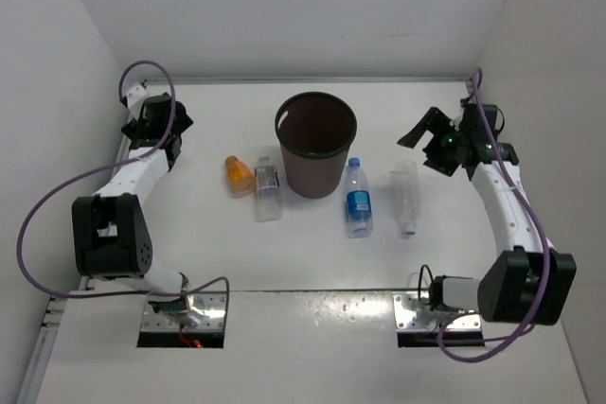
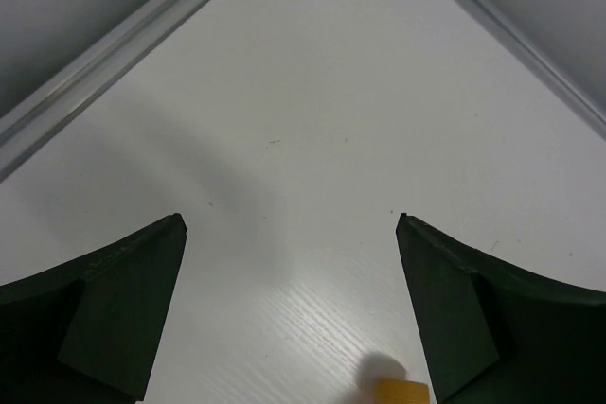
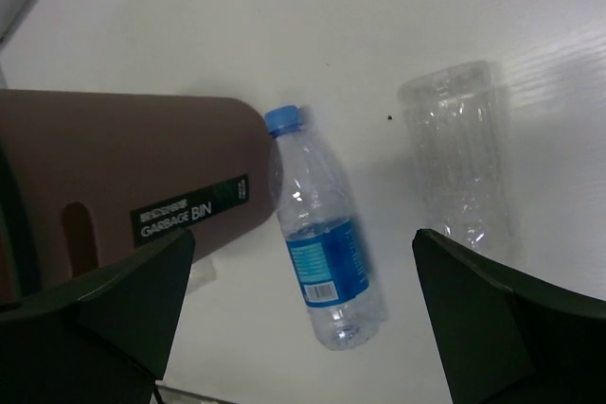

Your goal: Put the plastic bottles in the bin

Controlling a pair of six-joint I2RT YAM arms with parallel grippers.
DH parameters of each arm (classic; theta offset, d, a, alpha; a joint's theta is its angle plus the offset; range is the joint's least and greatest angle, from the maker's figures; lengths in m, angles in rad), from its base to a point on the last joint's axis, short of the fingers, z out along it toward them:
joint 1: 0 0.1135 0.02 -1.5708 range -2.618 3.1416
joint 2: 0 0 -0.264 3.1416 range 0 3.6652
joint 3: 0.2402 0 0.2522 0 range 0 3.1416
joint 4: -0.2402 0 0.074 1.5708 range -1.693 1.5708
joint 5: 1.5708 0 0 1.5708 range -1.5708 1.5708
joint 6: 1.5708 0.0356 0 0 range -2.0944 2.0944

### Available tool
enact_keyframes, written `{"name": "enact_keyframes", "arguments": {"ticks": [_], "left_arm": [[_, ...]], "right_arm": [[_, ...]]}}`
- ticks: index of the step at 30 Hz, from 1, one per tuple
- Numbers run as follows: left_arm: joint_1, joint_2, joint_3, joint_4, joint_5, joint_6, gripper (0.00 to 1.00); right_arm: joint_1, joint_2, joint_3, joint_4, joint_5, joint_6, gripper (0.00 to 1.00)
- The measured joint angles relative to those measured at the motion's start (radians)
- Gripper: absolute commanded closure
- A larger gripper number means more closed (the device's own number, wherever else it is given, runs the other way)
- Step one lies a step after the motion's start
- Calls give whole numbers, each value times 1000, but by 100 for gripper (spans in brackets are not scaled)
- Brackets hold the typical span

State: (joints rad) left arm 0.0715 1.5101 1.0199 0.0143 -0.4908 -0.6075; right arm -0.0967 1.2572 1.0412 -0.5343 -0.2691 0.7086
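While brown bin (image 1: 315, 175) stands upright, orange bottle (image 1: 239, 175), blue-capped bottle (image 1: 358, 198) lie flat.

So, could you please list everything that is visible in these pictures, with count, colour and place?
bin: one, dark brown, upright at the table's middle, far side
orange bottle: one, orange, lying left of the bin
bottle with whitish label: one, clear, lying between the orange bottle and the bin
bottle with blue label: one, clear with blue cap, lying right of the bin
plain bottle: one, clear, lying farthest right
table: one, white
arms: two, white and black, purple cables, at the near edge
left gripper: one, dark, open, over bare table
right gripper: one, dark, open, above the right-hand bottles
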Motion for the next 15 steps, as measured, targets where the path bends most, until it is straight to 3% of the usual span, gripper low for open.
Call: {"name": "enact_keyframes", "arguments": {"ticks": [7,15], "left_arm": [[68,33,25,-103,92,-24,0],[105,33,24,-150,210,49,0]], "right_arm": [[8,83,-90,24,-71,-1,0],[13,116,-98,29,-82,-18,0]]}}
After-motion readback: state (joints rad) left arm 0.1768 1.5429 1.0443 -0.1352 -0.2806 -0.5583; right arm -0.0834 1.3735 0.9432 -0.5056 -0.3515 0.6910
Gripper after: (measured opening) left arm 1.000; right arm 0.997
